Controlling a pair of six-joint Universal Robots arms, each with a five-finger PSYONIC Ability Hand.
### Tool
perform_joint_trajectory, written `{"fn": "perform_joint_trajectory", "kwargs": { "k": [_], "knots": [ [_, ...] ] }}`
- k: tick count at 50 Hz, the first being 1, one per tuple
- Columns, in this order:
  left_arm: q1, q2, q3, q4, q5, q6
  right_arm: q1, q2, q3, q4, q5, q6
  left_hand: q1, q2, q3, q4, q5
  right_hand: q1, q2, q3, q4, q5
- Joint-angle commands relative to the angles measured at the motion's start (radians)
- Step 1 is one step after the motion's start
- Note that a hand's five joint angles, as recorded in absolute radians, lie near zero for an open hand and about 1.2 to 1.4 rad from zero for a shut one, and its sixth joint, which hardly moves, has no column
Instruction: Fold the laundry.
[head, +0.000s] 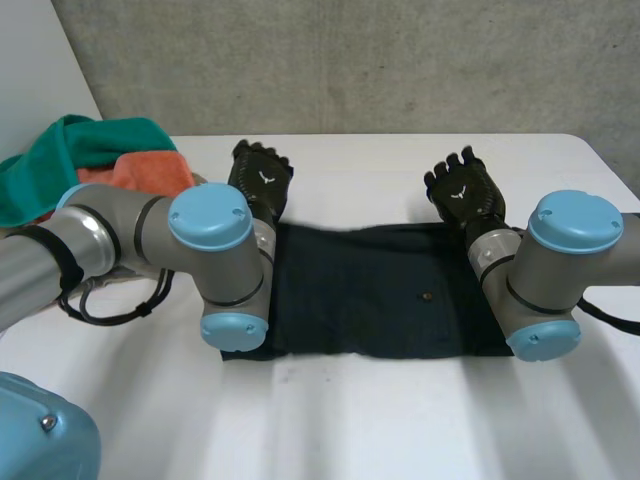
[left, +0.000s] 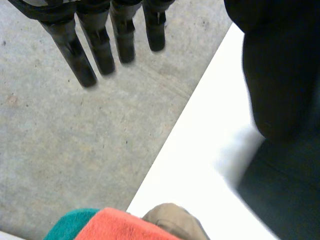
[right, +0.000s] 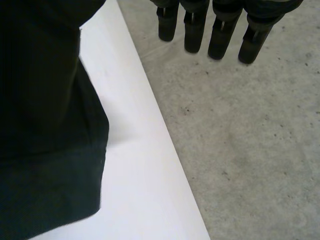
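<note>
**Ann:** In the head view, is the folding done?

**Ben:** Not yet, I think. One dark cloth (head: 370, 290) lies flat in the middle of the white table (head: 400, 420), between the two arms. It is a neat wide strip, so maybe it is folded once. It looks like it can go smaller.

**Ann:** What do the hands do?

**Ben:** There are two. The left hand (head: 262, 178) is just past the far left corner of the dark cloth. The right hand (head: 463, 190) is just past the far right corner. Both are spread and hold nothing.

**Ann:** Is there more laundry?

**Ben:** Yes, a pile at the far left. I see one green cloth (head: 70, 150) and one orange cloth (head: 150, 170). They look bunched up, not folded.

**Ann:** And the left wrist view?

**Ben:** The fingers (left: 100, 47) are straight and empty, up in the air. The dark cloth lies on the table beside the hand. One tan cloth (left: 175, 222) peeks out next to the orange cloth. So the pile has three things, and all three wait for folding, I think.

**Ann:** And the right wrist view?

**Ben:** Here the fingers (right: 220, 35) are straight and empty too. The side edge of the dark cloth lies flat on the table beside the hand.
</note>
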Motion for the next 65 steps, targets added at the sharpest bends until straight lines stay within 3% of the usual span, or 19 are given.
{"fn": "perform_joint_trajectory", "kwargs": {
  "k": [1,5,10,17,23,25,27,28,31,36,41,45,46,49,53,57,60,61,65],
  "knots": [
    [-0.062,0.048,-0.036,-0.008,0.005,-0.011,-0.012,-0.118,0.052,0.073,0.044,0.143,-0.087,-0.164,-0.186,-0.173,-0.169,-0.065,-0.056,-0.067,-0.063,-0.067],
    [-0.067,0.142,-0.126,-0.008,-0.001,-0.018,-0.053,-0.256,0.119,0.289,0.031,0.287,-0.087,-0.164,-0.186,-0.173,-0.169,-0.065,-0.056,-0.067,-0.063,-0.067],
    [-0.056,0.274,-0.303,-0.008,0.002,-0.048,-0.085,-0.345,0.214,0.523,-0.079,0.416,-0.087,-0.164,-0.186,-0.173,-0.169,-0.065,-0.056,-0.067,-0.063,-0.067],
    [-0.063,0.349,-0.435,-0.007,0.007,-0.142,-0.194,-0.374,0.365,0.525,-0.2,0.416,-0.087,-0.164,-0.186,-0.173,-0.169,0.069,0.077,0.066,0.07,0.066],
    [-0.067,0.358,-0.467,-0.007,0.007,-0.168,-0.201,-0.353,0.385,0.434,-0.193,0.416,-0.087,-0.164,-0.186,-0.173,-0.169,0.251,0.259,0.248,0.252,0.248],
    [-0.067,0.358,-0.473,-0.007,0.007,-0.168,-0.201,-0.316,0.383,0.402,-0.183,0.415,-0.087,-0.164,-0.186,-0.173,-0.169,0.344,0.353,0.342,0.346,0.342],
    [-0.067,0.36,-0.478,-0.007,0.005,-0.168,-0.202,-0.297,0.377,0.393,-0.174,0.412,-0.087,-0.164,-0.186,-0.173,-0.169,0.593,0.601,0.59,0.594,0.591],
    [-0.067,0.36,-0.479,-0.007,0.005,-0.168,-0.205,-0.29,0.37,0.391,-0.163,0.409,-0.087,-0.164,-0.186,-0.173,-0.169,1.071,1.079,1.068,1.072,1.069],
    [-0.067,0.367,-0.486,-0.01,0.002,-0.169,-0.237,-0.294,0.374,0.38,-0.125,0.374,-0.087,-0.164,-0.186,-0.173,-0.169,1.157,1.165,1.154,1.158,1.155],
    [-0.062,0.429,-0.524,-0.01,0.005,-0.169,-0.256,-0.423,0.385,0.38,-0.064,0.216,-0.087,-0.164,-0.186,-0.173,-0.169,1.157,1.165,1.154,1.158,1.155],
    [-0.054,0.482,-0.567,-0.01,0.004,-0.169,-0.24,-0.439,0.359,0.373,-0.025,0.019,-0.087,-0.164,-0.186,-0.173,-0.169,1.157,1.165,1.154,1.158,1.155],
    [-0.042,0.527,-0.613,-0.008,0.004,-0.171,-0.087,-0.417,0.287,0.342,-0.021,-0.061,-0.087,-0.164,-0.186,-0.173,-0.169,1.157,1.165,1.154,1.158,1.155],
    [-0.039,0.535,-0.622,-0.008,0.002,-0.171,0.007,-0.388,0.253,0.318,-0.021,-0.085,-0.087,-0.164,-0.186,-0.173,-0.169,1.157,1.165,1.154,1.158,1.155],
    [-0.025,0.576,-0.657,-0.008,0.0,-0.177,0.14,-0.336,0.213,0.278,-0.038,-0.108,-0.087,-0.164,-0.186,-0.173,-0.169,1.157,1.165,1.154,1.158,1.155],
    [-0.005,0.639,-0.703,-0.008,-0.004,-0.218,0.286,-0.27,0.21,0.247,-0.105,-0.182,-0.087,-0.164,-0.186,-0.173,-0.169,1.157,1.165,1.154,1.158,1.155],
    [0.013,0.7,-0.754,-0.01,-0.001,-0.277,0.384,-0.209,0.271,0.241,-0.304,-0.284,-0.087,-0.164,-0.186,-0.173,-0.169,1.157,1.165,1.154,1.158,1.155],
    [0.036,0.739,-0.782,-0.01,0.0,-0.309,0.396,-0.205,0.288,0.238,-0.367,-0.305,-0.087,-0.164,-0.186,-0.173,-0.169,1.157,1.165,1.154,1.158,1.155],
    [0.042,0.746,-0.785,-0.01,0.002,-0.314,0.393,-0.208,0.29,0.238,-0.389,-0.302,-0.087,-0.164,-0.186,-0.173,-0.169,0.783,0.791,0.78,0.785,0.781],
    [0.062,0.759,-0.788,-0.01,0.004,-0.318,0.392,-0.227,0.288,0.225,-0.39,-0.237,-0.087,-0.164,-0.186,-0.173,-0.169,-0.065,-0.056,-0.067,-0.063,-0.067]
  ]
}}
